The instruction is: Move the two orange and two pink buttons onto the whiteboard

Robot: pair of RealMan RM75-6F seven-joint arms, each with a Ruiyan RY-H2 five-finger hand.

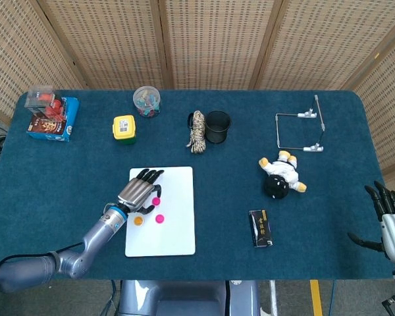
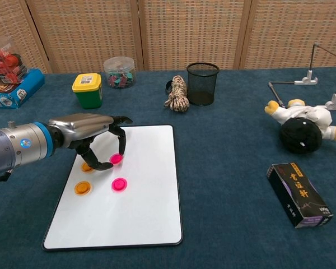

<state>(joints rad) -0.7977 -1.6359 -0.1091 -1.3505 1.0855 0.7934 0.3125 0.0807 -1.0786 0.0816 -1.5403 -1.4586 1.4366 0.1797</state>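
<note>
Lying flat at the near-left of the blue bench [image 2: 229, 112], the whiteboard [image 2: 140, 207] carries an orange button [image 2: 82, 188] nearest, a pink button [image 2: 119, 183] just right of it, and a 2nd orange button [image 2: 87, 166] partly hidden under the left hand [image 2: 87, 126]. That hand hovers over the board's upper-left, pinching a 2nd pink button [image 2: 116, 159] betw. thumb and a finger, at or just above the board surface; can't tell which. Right hand [image 1: 388, 220] hovers over the bench's near-right corner, fingers spread, holding nothing. Near right: black box [image 2: 298, 194]. Further back: plush toy [image 2: 302, 126] on its side, wire stand [image 2: 319, 73]. Far row, L to R: blue box [image 2: 11, 89], green tub w/ yellow lid [image 2: 88, 89], clear jar [image 2: 119, 72], rope coil [image 2: 177, 93], mesh cup [image 2: 203, 83]. Nothing stands on the board's bare lower half.
</note>
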